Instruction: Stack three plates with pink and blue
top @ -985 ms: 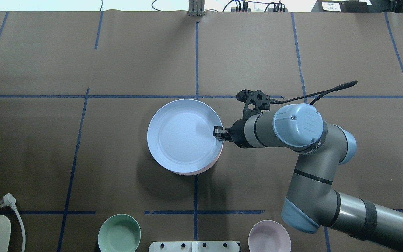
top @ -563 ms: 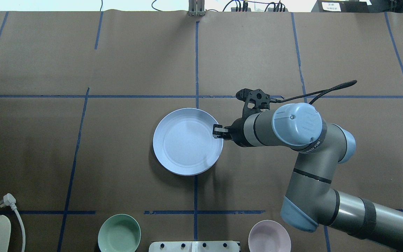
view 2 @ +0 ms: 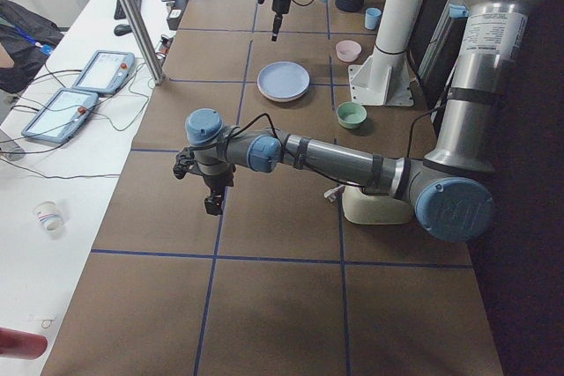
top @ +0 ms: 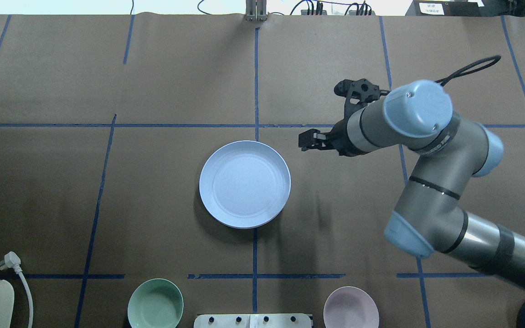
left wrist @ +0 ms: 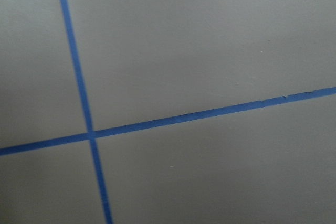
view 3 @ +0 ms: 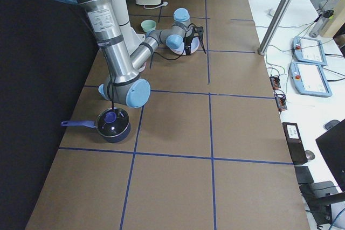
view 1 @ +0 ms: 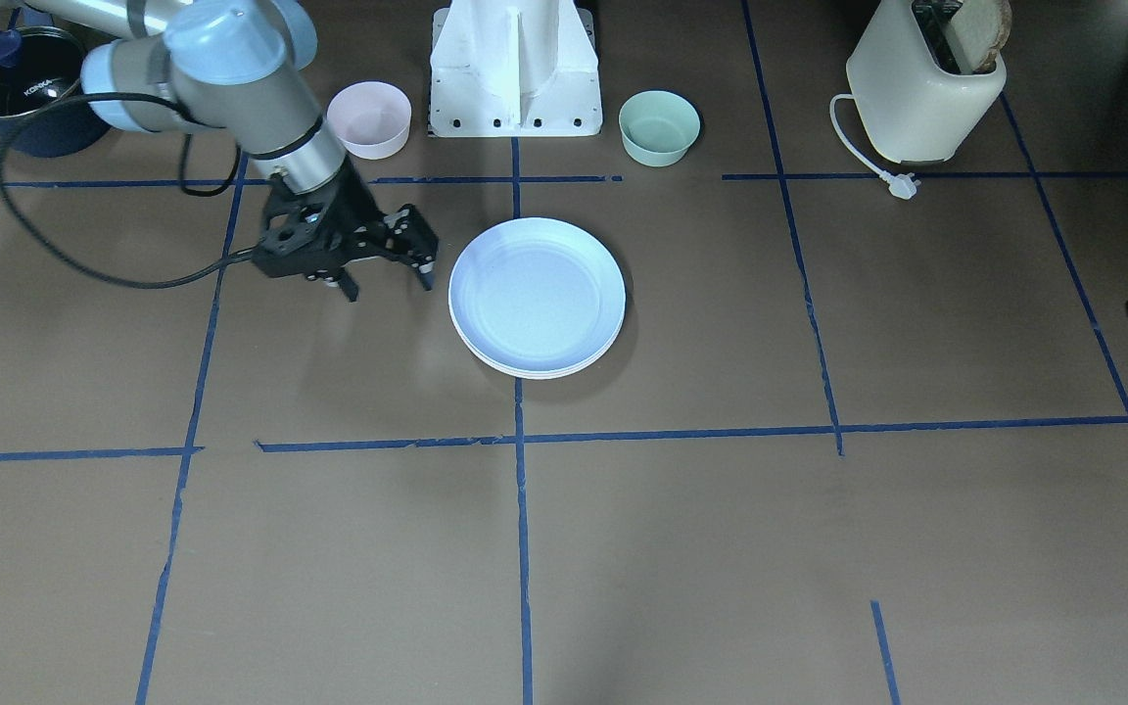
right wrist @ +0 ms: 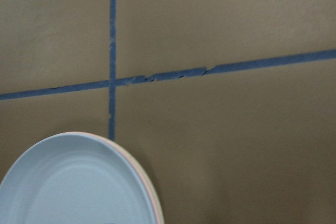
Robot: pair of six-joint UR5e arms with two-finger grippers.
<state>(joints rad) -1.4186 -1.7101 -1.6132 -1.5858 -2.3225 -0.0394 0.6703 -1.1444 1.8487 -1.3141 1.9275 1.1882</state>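
And the blue plate (top: 244, 183) has been let go! A second ago it was pinched at its rim; now the right jaws are seen spread and empty, drawn back and raised just beside the stack. The plate is left lying level on the pink plate (right wrist: 156, 208), with a pale rim (view 1: 537, 375) showing lowest, so the stacking is judged done. The left jaws are held well apart over the counter (left wrist: 210, 51); spread or pressed together cannot be told. The pink bowl (top: 351, 307) and green bowl (top: 155, 303) are set well behind the right jaws, and no obstruction is expected from them.
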